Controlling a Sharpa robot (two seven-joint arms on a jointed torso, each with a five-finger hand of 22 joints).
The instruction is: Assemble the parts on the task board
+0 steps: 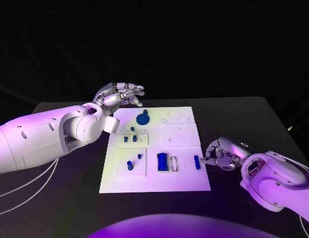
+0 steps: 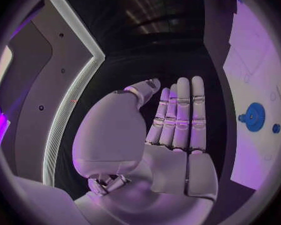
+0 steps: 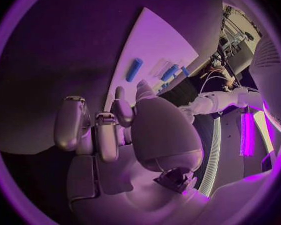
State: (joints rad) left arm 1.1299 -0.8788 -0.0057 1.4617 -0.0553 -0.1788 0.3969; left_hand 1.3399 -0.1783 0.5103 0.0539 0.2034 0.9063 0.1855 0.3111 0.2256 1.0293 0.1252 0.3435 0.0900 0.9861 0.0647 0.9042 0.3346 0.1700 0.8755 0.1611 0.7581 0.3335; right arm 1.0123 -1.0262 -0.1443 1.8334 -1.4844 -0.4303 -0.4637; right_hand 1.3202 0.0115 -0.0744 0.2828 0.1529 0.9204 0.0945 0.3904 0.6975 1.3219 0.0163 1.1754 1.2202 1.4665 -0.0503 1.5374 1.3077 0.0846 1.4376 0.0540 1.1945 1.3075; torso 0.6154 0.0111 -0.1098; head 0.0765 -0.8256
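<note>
- Two hands, both holding nothing: left hand (image 1: pixel 118 94) released, fingers (image 2: pixel 181 115) straight, off board (image 1: pixel 155 148) far-left corner.
- Right hand (image 1: pixel 222 153) curled, just beside bar (image 1: pixel 196 162) at board's near right.
- Judged step: reaching for bar; next, pinch it.

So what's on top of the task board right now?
The task board carries small blue parts: a round gear at the far end, a narrow bar by the right robot hand, a wider block. Neither robot hand covers it.
</note>
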